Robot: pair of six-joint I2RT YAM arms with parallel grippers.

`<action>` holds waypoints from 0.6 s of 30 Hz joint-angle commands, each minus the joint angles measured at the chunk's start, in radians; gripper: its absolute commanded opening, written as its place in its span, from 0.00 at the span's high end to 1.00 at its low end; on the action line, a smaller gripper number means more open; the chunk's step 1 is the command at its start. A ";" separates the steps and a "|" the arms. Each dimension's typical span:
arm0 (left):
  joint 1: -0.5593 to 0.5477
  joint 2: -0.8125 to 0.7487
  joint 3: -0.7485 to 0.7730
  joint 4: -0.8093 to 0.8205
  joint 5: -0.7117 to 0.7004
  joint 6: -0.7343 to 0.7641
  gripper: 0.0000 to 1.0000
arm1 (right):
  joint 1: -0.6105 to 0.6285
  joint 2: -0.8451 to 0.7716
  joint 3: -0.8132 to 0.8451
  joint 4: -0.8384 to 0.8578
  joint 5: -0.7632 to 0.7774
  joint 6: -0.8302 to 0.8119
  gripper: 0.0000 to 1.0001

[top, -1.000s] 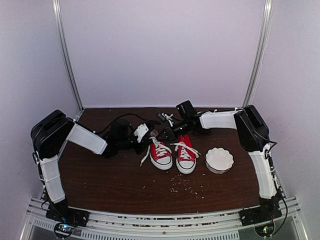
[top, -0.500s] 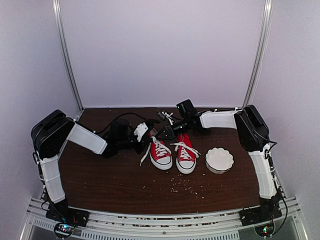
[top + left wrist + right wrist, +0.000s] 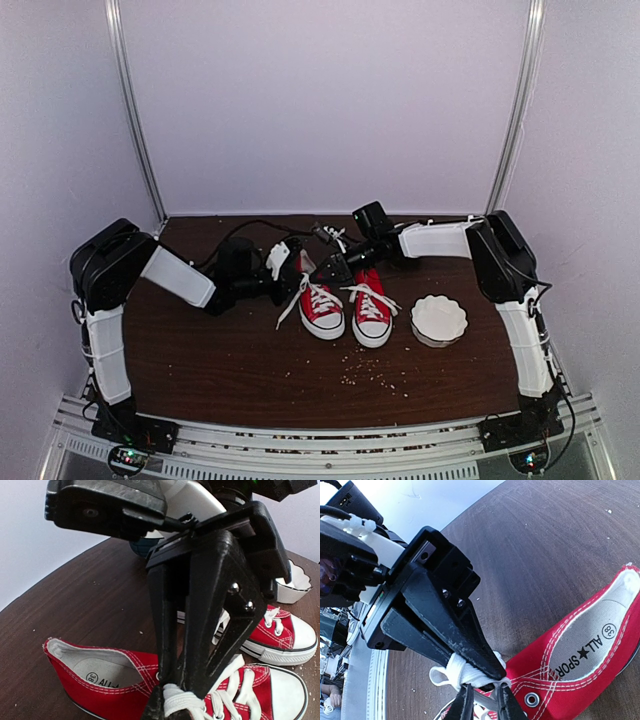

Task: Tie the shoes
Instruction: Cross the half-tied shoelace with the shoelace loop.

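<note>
The two red shoes stand side by side mid-table, the left shoe [image 3: 322, 308] and the right shoe [image 3: 371, 318], toes toward me. Both grippers meet over the left shoe's throat. My left gripper [image 3: 300, 268] [image 3: 492, 672] is shut, with a white lace [image 3: 457, 672] wound round its tips. My right gripper [image 3: 335, 270] [image 3: 485, 705] has its fingers slightly apart just under those tips, with a lace strand in the gap. In the left wrist view the right gripper [image 3: 182, 677] points down onto the lace [image 3: 182, 700] above the near shoe [image 3: 110, 680].
A white scalloped bowl [image 3: 438, 320] sits right of the shoes, also in the left wrist view as the bowl [image 3: 295, 582]. Small crumbs [image 3: 375, 372] lie scattered on the brown table in front of the shoes. A loose lace end [image 3: 290, 305] hangs left of the left shoe.
My left gripper has shut on the lace and shifted slightly up and back. My right gripper, shut before, has parted its fingers a little. The shoes have stayed put.
</note>
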 commanded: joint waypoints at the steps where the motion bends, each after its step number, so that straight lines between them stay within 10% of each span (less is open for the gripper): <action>1: 0.007 0.008 0.020 0.099 0.083 -0.035 1.00 | 0.007 0.008 0.011 0.028 0.003 -0.003 0.86; 5: 0.009 0.013 0.023 0.101 0.101 -0.033 1.00 | 0.007 -0.001 -0.004 0.092 0.011 0.040 1.00; 18: 0.033 0.008 0.011 0.066 0.098 0.002 1.00 | -0.021 -0.073 -0.103 0.265 0.043 0.127 1.00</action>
